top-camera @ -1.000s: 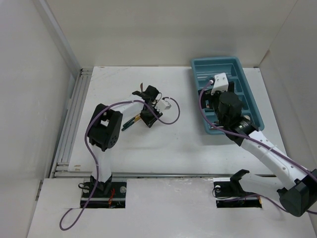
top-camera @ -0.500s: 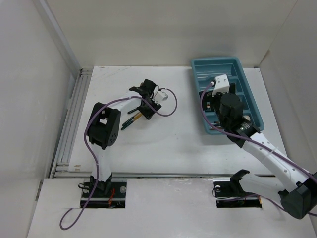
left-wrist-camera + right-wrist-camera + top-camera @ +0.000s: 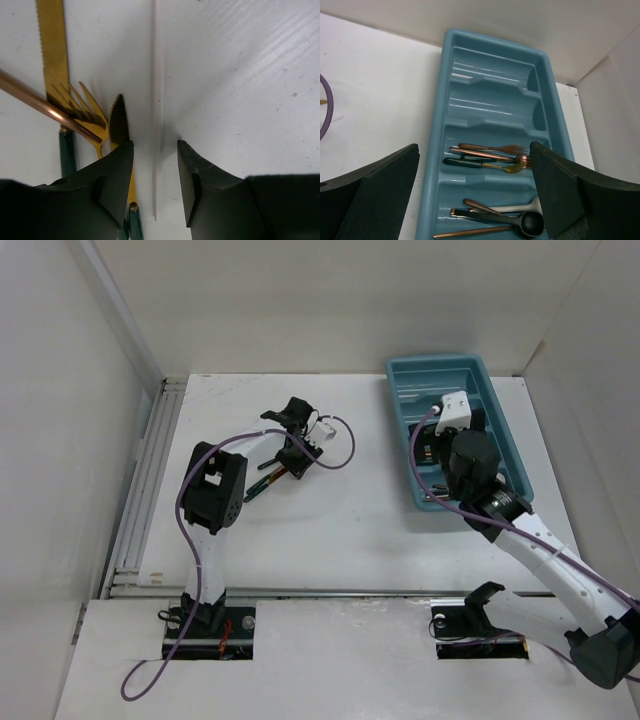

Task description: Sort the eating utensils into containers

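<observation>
White table (image 3: 330,530) is lying under both my arms. My left gripper (image 3: 154,150) is hanging spread, gold fork (image 3: 95,117) sitting at ten o'clock. My right gripper (image 3: 474,150) is gaping wide over teal tray (image 3: 495,55), utensils (image 3: 492,157) lying in its near compartments.

No readable text, label, brand, number or sign shows in any view.
</observation>
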You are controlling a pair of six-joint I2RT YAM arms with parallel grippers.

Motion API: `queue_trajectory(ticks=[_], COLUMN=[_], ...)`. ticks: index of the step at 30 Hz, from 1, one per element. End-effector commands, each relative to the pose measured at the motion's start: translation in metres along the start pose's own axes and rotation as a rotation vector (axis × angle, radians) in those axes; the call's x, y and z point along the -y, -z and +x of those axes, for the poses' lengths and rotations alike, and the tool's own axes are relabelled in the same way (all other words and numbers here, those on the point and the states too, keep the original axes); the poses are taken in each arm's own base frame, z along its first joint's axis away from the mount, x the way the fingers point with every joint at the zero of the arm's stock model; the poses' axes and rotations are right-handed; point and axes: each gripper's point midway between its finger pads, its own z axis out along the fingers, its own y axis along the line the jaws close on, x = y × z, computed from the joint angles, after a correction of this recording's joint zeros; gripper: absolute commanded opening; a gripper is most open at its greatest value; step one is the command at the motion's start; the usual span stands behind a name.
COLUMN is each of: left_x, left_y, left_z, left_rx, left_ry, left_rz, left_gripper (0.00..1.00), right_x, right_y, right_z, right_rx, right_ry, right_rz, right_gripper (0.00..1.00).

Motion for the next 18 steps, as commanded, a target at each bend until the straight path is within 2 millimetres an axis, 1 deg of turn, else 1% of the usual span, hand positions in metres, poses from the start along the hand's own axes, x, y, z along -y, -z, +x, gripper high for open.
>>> queue_trajectory(ticks=[1,4,5,6,7,8,9,10,11,12,13,14,16,17,18], left_x=[0.018,0.027,0.033,0.040,0.052,0.059,0.066,0.078,0.081,0.079,0.081,0.085,0.086,0.087,0.090], left_y=[-0.007,-0.009,-0.009,-0.005,-0.003,0.000,-0.002,-0.005,-0.006,-0.006,-0.018,-0.019,-0.020,-0.017,-0.016], left_z=[0.028,0.038,0.042,0.040,0.048,0.054,0.059,0.074,0.079,0.080,0.093,0.093,0.083,0.071,0.064], left_rx=[-0.098,-0.120,-0.130,-0.127,-0.158,-0.175,-0.189,-0.242,-0.261,-0.274,-0.326,-0.349,-0.340,-0.310,-0.287], left_ry=[0.029,0.022,0.027,-0.001,-0.043,-0.066,-0.092,-0.130,-0.155,-0.173,-0.169,-0.178,-0.163,-0.151,-0.148], left_rz=[0.098,0.138,0.167,0.188,0.226,0.237,0.249,0.257,0.253,0.225,0.234,0.244,0.259,0.266,0.286], left_gripper=[0.37,0.37,0.34,0.32,0.30,0.27,0.21,0.19,0.18,0.16,0.09,0.01,0.00,0.00,0.00], right_x=[0.015,0.017,0.017,0.017,0.018,0.018,0.018,0.018,0.018,0.020,0.020,0.023,0.023,0.025,0.025], right_y=[0.009,0.011,0.011,0.011,0.012,0.012,0.012,0.012,0.012,0.012,0.012,0.014,0.014,0.016,0.016], right_z=[-0.013,-0.015,-0.015,-0.013,-0.012,-0.012,-0.012,-0.012,-0.012,-0.012,-0.012,-0.018,-0.018,-0.020,-0.020], right_rx=[0.041,0.048,0.048,0.040,0.038,0.038,0.038,0.038,0.038,0.036,0.036,0.050,0.051,0.058,0.058], right_ry=[-0.021,-0.025,-0.016,-0.011,-0.011,-0.011,-0.011,-0.011,-0.011,-0.003,-0.003,-0.012,-0.013,-0.018,-0.018], right_rz=[0.050,0.052,0.052,0.051,0.059,0.059,0.059,0.059,0.059,0.068,0.069,0.072,0.072,0.074,0.074], right_gripper=[0.97,0.97,0.97,0.97,0.97,0.97,0.97,0.97,0.97,0.97,0.97,0.97,0.97,0.97,0.97])
